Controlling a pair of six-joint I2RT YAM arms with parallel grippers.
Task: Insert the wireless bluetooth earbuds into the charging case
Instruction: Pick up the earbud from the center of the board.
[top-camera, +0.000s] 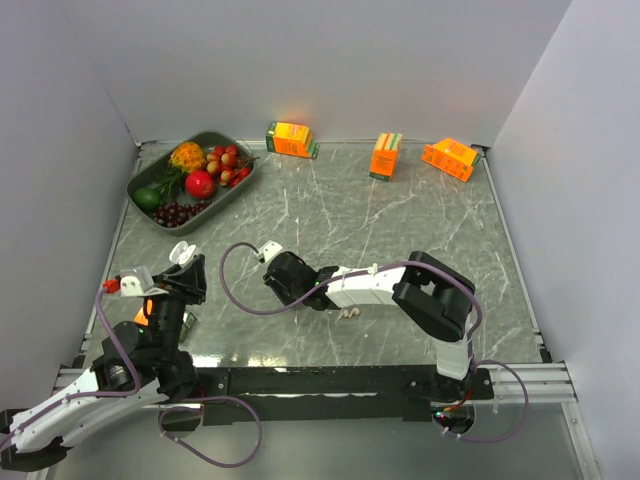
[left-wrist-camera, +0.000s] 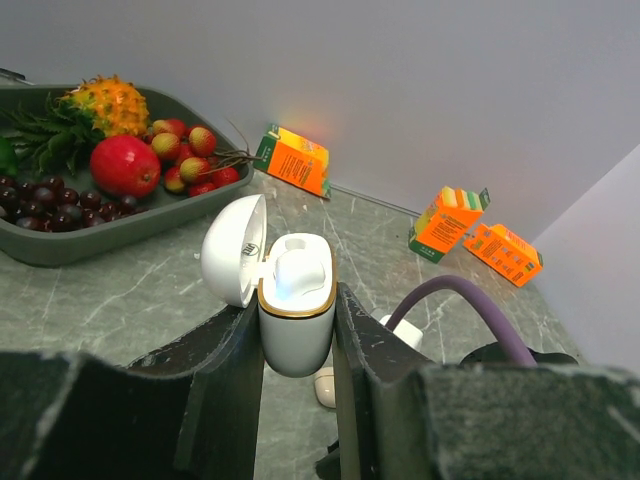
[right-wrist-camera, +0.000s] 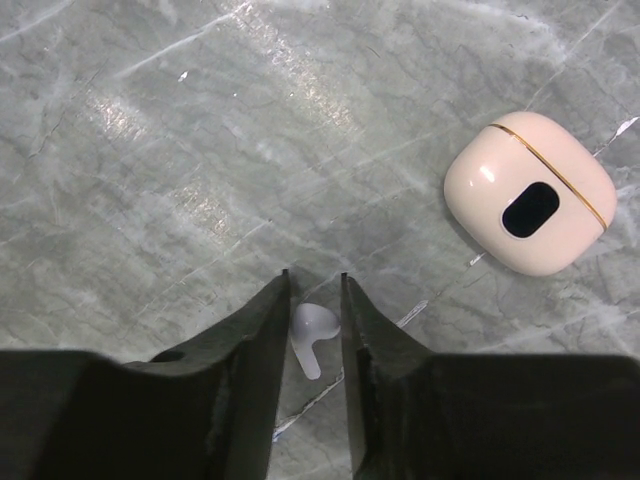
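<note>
Left gripper (left-wrist-camera: 297, 325) clamped on my open white gold-rimmed plastic charging case (left-wrist-camera: 297, 290) | right gripper (right-wrist-camera: 314, 288), right of case, straddles stemmed white plastic earbud (right-wrist-camera: 310, 338); I can't tell if gripped | insertion pending

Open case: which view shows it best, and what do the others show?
Left wrist: the open case sits centre, lid swung back, clamped in the left hand. The top view shows only a small white speck. The right wrist view misses it, showing a closed case instead.
</note>
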